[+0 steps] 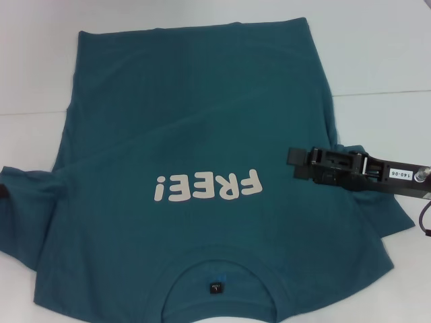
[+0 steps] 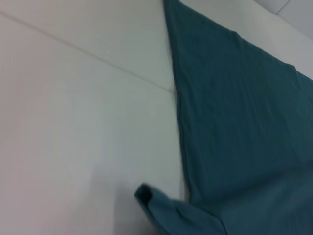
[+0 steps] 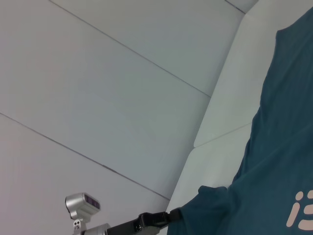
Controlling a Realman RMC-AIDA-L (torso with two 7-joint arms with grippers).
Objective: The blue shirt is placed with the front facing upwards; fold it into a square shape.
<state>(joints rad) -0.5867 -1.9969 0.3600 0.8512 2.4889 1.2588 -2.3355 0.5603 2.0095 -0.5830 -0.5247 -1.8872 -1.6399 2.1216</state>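
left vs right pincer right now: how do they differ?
Place: the right pincer is over the shirt body, beside the FREE! lettering; the left pincer is at the outer edge of the left-side sleeve.
Visibility: the head view shows the right pincer whole, the left only as a dark sliver.
Shared: both are black.

Bright, even overhead light, faint shadows, soft blur (mostly left wrist view).

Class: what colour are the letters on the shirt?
Cream letters on the shirt, clearest in the head view.
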